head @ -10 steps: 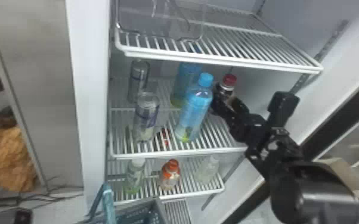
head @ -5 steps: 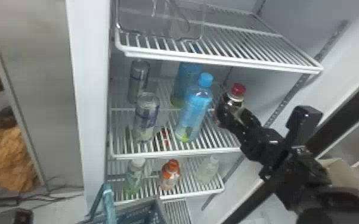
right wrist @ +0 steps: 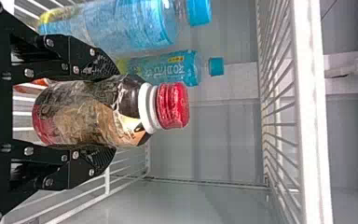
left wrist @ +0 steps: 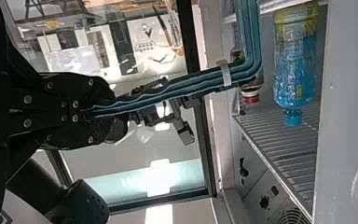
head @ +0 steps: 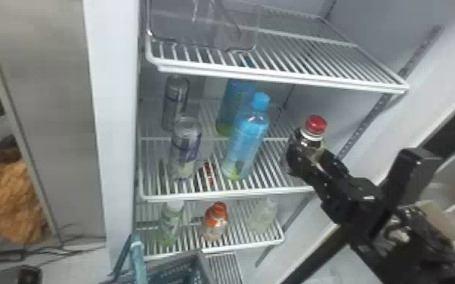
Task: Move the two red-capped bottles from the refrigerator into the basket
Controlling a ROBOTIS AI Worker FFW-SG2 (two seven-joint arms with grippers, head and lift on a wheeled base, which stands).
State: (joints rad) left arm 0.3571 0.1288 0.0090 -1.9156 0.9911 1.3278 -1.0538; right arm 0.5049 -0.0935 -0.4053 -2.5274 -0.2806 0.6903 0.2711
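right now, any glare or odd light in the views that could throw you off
left wrist view: strong white glare from what look like lights, the harshest of the three; right wrist view: small bright highlights on the held bottle's crinkled wrap and red cap; head view: white glints on the black right arm, and the clear bin is faint against the shelf.

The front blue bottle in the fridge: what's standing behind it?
Behind the front blue bottle is another blue bottle, also blue-capped. In the head view, the front one covers its lower right side; whatever else is hidden there can't be seen.
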